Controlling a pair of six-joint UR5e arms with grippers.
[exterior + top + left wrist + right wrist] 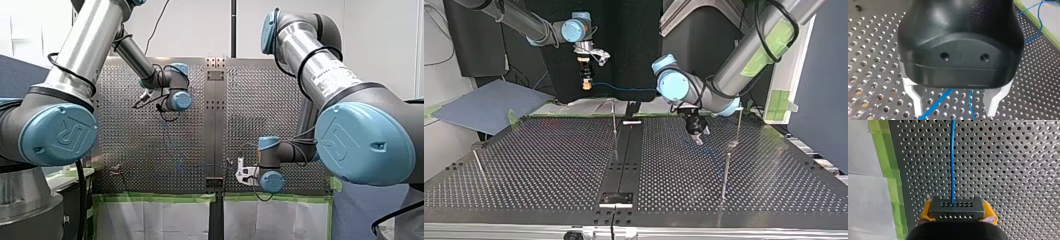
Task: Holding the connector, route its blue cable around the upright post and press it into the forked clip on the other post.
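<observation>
Pinching one connector (957,209), my right gripper (958,216) carries one blue cable (952,157); my left gripper (955,110) gapes.

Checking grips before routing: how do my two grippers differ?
My left gripper is open, pale fingers apart over the blue cable; my right gripper, yellow-padded, is shut on the connector. Left is low near the table; right sits high above it. Both have black bodies.

table (1010,170): shiny grey metal, full of little round holes
left gripper (955,111) shell: black, smooth and glossy, like plastic
its fingers (915,100): pale, dull metal
connector (956,210): black, matt, like plastic
cable (952,157): blue, smooth coat
pads (989,211) by the connector: yellow, soft-looking, rough edges
tape (885,157): green, matt, papery
post (614,117): thin, shiny metal
</observation>
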